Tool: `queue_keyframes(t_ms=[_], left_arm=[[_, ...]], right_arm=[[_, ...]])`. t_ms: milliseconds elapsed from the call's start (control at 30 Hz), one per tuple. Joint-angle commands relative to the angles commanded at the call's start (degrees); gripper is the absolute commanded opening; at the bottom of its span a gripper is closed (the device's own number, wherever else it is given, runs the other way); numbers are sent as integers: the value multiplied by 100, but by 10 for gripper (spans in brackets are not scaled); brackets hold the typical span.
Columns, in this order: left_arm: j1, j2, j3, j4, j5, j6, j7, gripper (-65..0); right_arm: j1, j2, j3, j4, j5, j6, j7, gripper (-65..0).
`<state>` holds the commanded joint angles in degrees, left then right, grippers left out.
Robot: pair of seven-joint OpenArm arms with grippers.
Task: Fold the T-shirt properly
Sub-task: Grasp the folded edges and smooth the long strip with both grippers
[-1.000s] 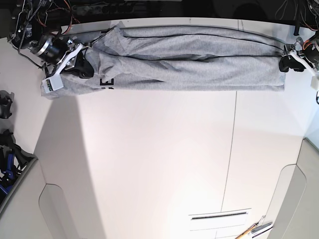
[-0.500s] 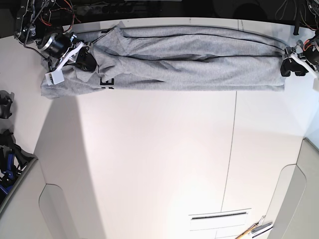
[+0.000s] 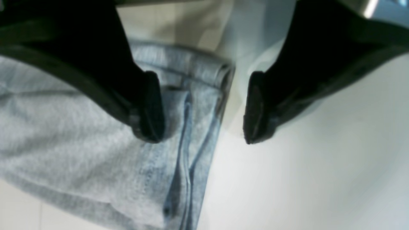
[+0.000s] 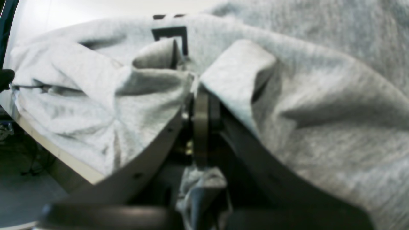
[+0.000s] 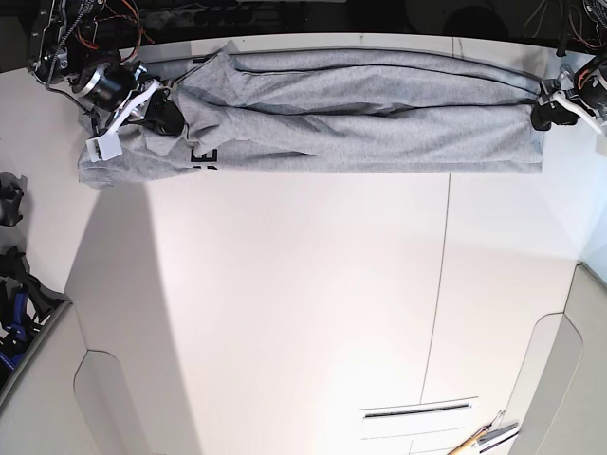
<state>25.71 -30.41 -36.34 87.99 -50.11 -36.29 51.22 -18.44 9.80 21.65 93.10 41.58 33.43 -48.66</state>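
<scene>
T-shirt (image 5: 351,118) lies stretched in a long band along the far edge of the white table (image 5: 303,313). Right gripper (image 4: 199,92) is closed on a bunched fold of it (near the black letters). Left gripper (image 3: 203,105) stands apart over the hem, holding nothing.

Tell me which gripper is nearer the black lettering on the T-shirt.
Right. The right gripper is shut on the T-shirt just beside the black lettering. The left gripper is open at the shirt's far end, with the shirt's whole length between.
</scene>
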Motion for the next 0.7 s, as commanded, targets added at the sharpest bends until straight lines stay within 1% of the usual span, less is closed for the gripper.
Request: queue_keyframes(t_ms=[67,167,300,433,533,567,700], left_arm=[[-2,-109,0,0,13,0,-31,-174],[-2,-219,0,0,240,0,-267,-174],[0,-212,111,0,258,-44,-345,-174],[0,-214,433,0,264,-42,-387,-174],[-2,-214,605,-61,566,-42,-697,-174],[-2,-212,621,-125,586,-42,-743,-174],[-81,-216,627,-466,597,-44,-750,-174]], right_arm=[[-2,0,0,0,-2,0,-2,-650],[0,0,0,0,0,0,-26,-650],[0,0,0,0,0,0,-28,-650],[-2,0,0,0,0,2,-87,-650],[-2,0,0,0,0,2,-87,-650],[-2,0,0,0,-2,2,-87,-650],[0,0,0,0,0,2,-87,-650]])
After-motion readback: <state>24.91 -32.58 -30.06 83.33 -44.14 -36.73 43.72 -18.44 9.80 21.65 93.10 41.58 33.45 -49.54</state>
